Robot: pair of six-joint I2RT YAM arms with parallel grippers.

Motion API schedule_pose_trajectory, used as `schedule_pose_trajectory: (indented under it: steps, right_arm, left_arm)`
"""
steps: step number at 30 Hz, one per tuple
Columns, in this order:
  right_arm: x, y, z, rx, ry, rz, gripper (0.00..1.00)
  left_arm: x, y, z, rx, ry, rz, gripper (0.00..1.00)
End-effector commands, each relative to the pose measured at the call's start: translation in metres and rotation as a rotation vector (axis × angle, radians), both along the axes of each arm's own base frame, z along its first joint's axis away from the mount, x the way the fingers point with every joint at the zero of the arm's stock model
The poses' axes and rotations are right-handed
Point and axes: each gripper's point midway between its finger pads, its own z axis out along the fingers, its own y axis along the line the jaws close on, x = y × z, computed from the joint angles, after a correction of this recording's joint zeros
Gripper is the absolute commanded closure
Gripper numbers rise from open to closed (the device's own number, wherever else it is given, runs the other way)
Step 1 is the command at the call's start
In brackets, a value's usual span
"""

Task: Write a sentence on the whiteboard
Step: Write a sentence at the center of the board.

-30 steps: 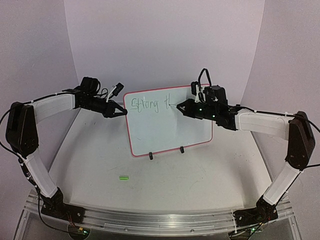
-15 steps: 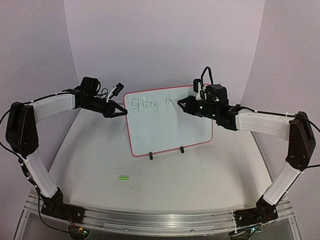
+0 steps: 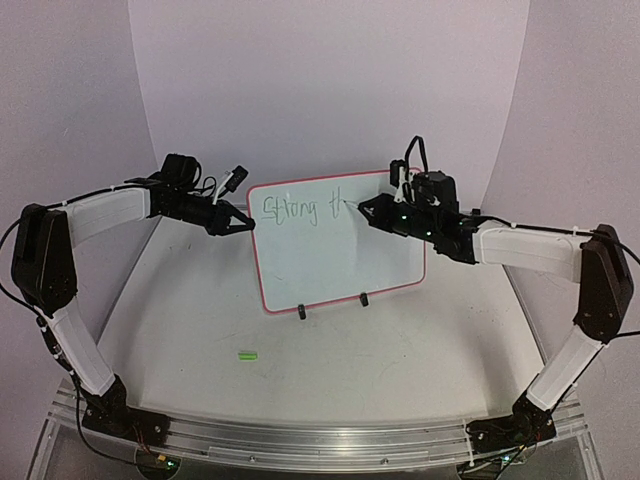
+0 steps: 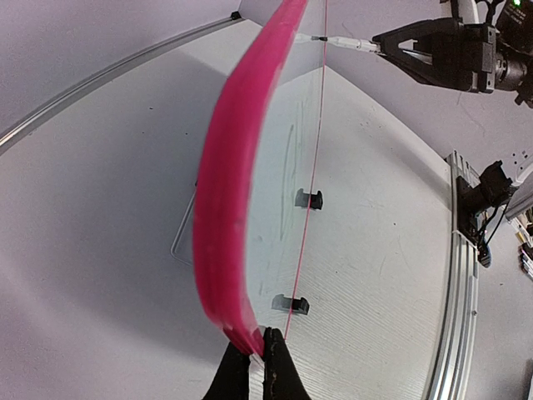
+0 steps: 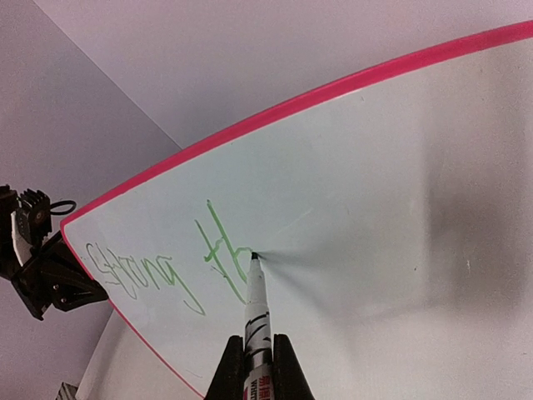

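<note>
- The right gripper (image 3: pixel 365 210) has been moved a little higher on the whiteboard (image 3: pixel 340 250) than it was a second ago, so a letter is probably being drawn.
- The green writing (image 5: pixel 141 271) reads "Strong", and a second word has been started. The sentence is judged to be only begun.
- The right jaws are squeezed tight on the marker (image 5: pixel 253 296). Its tip sticks out ahead of them and is pressed on the board, at the end of the last letter.
- The left gripper (image 4: pixel 256 367) has not been moved. Its jaws are pinched on the pink frame (image 4: pixel 225 217) at the board's side edge.
- The board is stood upright between the two grippers, on black clip feet (image 3: pixel 301 312) below the jaws.
</note>
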Motion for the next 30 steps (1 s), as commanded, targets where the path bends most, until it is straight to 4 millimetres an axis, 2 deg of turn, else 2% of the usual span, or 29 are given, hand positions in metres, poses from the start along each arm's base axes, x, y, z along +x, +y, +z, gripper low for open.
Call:
schedule_pose_trajectory:
  steps: [1, 7, 15, 18, 26, 30]
  right_arm:
    - [-0.005, -0.010, -0.005, -0.014, 0.014, -0.019, 1.00]
    - [-0.010, -0.012, -0.016, -0.022, 0.039, -0.019, 1.00]
    - [-0.012, -0.011, -0.008, -0.010, 0.028, -0.009, 1.00]
    - [-0.015, -0.010, -0.001, -0.001, 0.018, 0.011, 1.00]
    - [-0.036, -0.009, 0.034, 0.033, -0.045, 0.092, 1.00]
    - [-0.047, -0.005, 0.038, 0.035, -0.053, 0.161, 1.00]
  left_arm:
    - [-0.009, 0.001, -0.017, 0.094, -0.012, -0.013, 1.00]
    - [-0.009, 0.001, -0.017, 0.094, -0.012, -0.013, 1.00]
    - [-0.009, 0.001, -0.018, 0.095, -0.011, -0.013, 1.00]
    - [-0.009, 0.001, -0.018, 0.096, -0.011, -0.013, 1.00]
    - [-0.009, 0.002, -0.018, 0.097, -0.012, -0.012, 1.00]
    - [-0.010, 0.002, -0.017, 0.098, -0.013, -0.011, 1.00]
